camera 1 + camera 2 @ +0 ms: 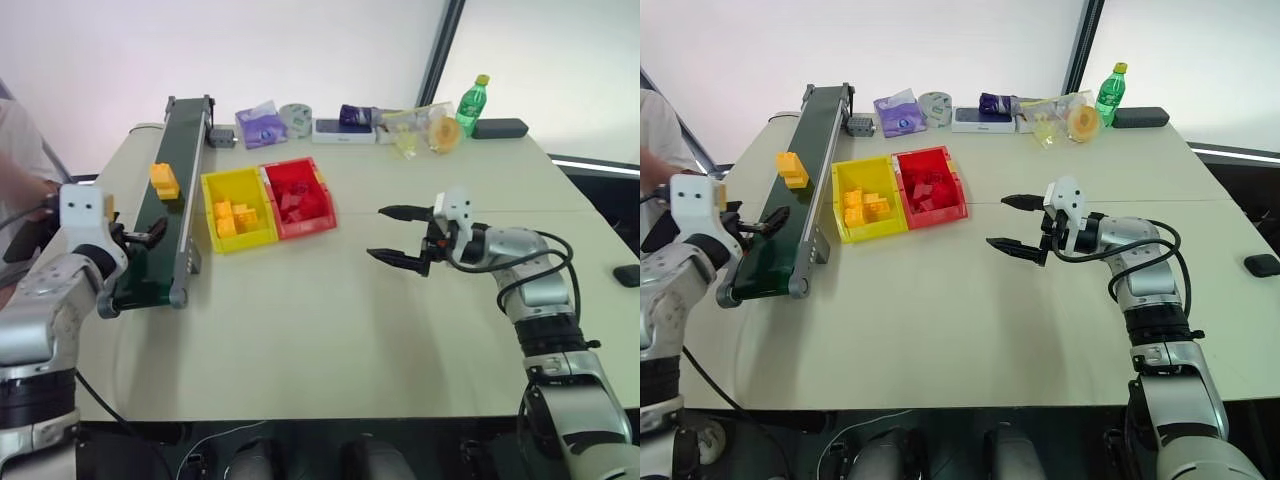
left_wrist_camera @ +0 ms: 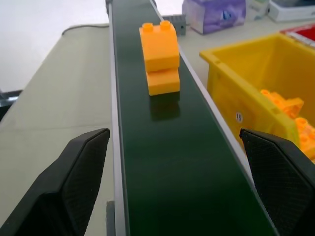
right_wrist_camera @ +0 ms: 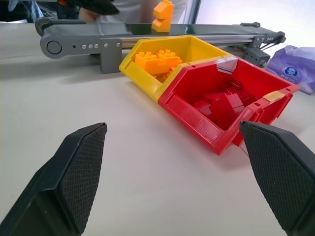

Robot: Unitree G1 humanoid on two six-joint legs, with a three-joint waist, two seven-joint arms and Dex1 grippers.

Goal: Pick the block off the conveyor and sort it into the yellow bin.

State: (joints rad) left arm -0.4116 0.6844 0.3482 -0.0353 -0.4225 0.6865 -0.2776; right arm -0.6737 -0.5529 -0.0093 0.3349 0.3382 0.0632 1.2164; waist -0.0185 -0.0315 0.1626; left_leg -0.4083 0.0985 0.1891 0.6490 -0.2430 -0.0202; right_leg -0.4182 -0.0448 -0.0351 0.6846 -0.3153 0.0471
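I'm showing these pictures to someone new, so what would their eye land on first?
Probably the yellow bin and the red bin, side by side on the table, each holding bricks of its own colour. Next, the orange block alone on the dark green conveyor just left of the bins. The left gripper, open, points along the belt toward the block; the right gripper hangs open over bare table.

Beige table [image 1: 330,330], seam running across it. White wall [image 1: 250,50] behind w/ dark vertical post [image 1: 440,50] at 1 o'clock. Bright, even light. Dark floor at 3.
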